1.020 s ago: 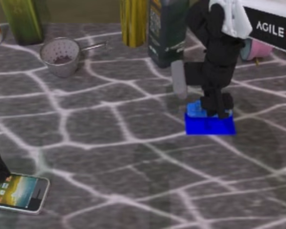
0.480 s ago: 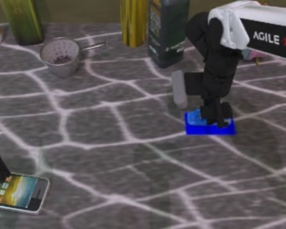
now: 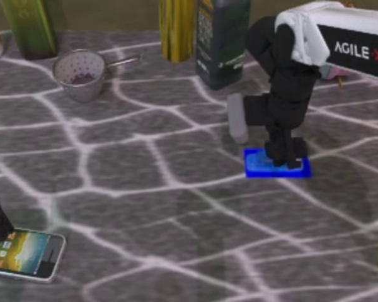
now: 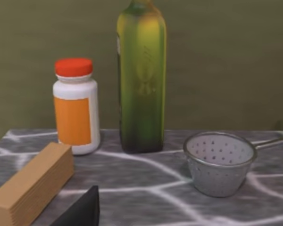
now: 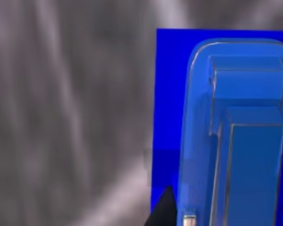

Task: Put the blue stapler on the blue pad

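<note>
Stapler [image 3: 263,162] is seen lying on the pad [image 3: 302,170], right of table centre. Right gripper [image 3: 283,157] is down over it; grip state cannot be told. Release should be gentle, withdrawal straight up. Left arm is parked near-left.

Work surface: a flat tabletop [image 3: 145,207] finished in dark grey stone pattern crossed by pale, irregular white veins. Behind its far edge stands a plain, unmarked olive-green wall [image 4: 226,61]. Illumination is even and diffuse; soft shadows fall on the tabletop.
</note>
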You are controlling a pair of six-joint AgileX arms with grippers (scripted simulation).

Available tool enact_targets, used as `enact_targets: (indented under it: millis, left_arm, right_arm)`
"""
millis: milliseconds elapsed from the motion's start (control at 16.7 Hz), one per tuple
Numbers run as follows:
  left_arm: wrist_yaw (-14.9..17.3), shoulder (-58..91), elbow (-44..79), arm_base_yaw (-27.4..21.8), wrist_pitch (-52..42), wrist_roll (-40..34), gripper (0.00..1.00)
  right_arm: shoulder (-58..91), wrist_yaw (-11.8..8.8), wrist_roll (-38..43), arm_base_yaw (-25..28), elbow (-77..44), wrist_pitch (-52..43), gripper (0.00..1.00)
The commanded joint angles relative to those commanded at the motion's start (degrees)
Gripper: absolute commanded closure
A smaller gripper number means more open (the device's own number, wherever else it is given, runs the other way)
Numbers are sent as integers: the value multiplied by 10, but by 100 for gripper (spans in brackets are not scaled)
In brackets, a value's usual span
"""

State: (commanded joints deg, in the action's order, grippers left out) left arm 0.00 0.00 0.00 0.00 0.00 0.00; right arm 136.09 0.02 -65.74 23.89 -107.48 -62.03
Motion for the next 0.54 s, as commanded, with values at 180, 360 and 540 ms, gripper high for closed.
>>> enact_targets:
  millis: [180, 360, 540]
  left_arm:
    - [0, 0, 0, 0, 0, 0, 0]
    - [0, 0, 0, 0, 0, 0, 0]
    - [0, 0, 0, 0, 0, 0, 0]
  right_arm:
    - [0, 0, 0, 0, 0, 0, 2]
    - [0, 0, 0, 0, 0, 0, 0]
    - [0, 0, 0, 0, 0, 0, 0]
